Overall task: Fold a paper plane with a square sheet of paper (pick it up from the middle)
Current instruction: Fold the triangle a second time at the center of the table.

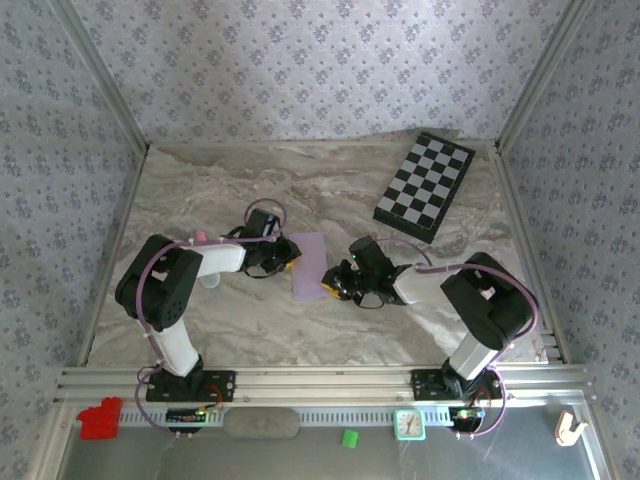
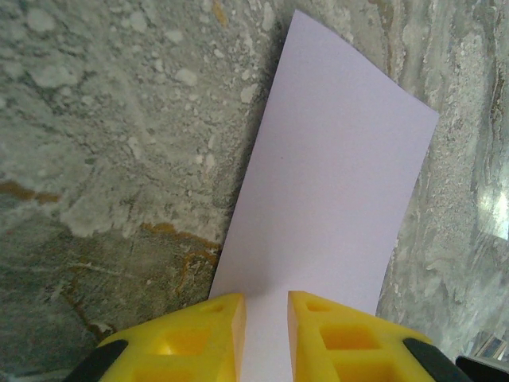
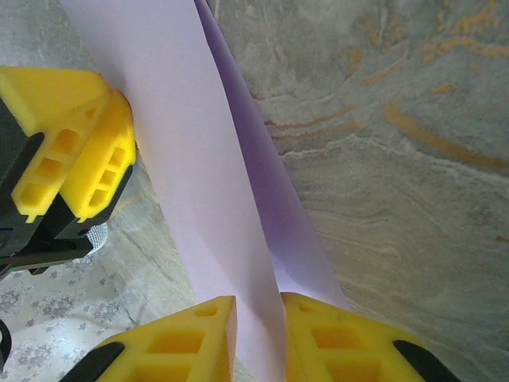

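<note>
A: Lilac item: the square sheet of paper (image 1: 307,265), doubled into a narrow strip, is lying at mid-bench (image 1: 250,190), between the two arms.
B: Is it being gripped?
A: Not yet: the left gripper (image 2: 266,306) is part open at its left side, and the right gripper at its right side. The chequered board (image 1: 424,186) is being noted well apart, far right.

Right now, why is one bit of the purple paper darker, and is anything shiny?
Right wrist view: the sheet has its back flap in shade, so that part looks deeper purple. Left wrist view: a bright glare patch on the table at the right edge, while the sheet is evenly lit. Top view: soft, even light with only faint shadows.
</note>
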